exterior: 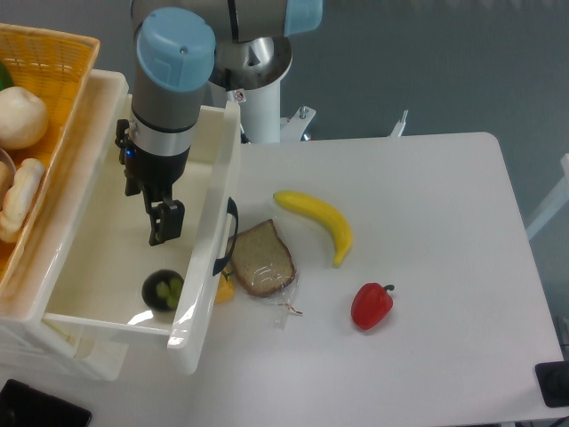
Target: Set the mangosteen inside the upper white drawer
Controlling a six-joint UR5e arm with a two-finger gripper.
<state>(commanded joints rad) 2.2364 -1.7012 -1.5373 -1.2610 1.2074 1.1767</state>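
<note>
- The pincer hangs inside the upper white drawer, empty; its fingers stand apart.
- The mangosteen lies on the drawer floor just below the pincer, apart from it, beside the front wall.
- A bread slice, banana and red pepper lie to its right on the table.

Mangosteen in upper drawer, front corner; pincer above; banana, pepper right.
</note>
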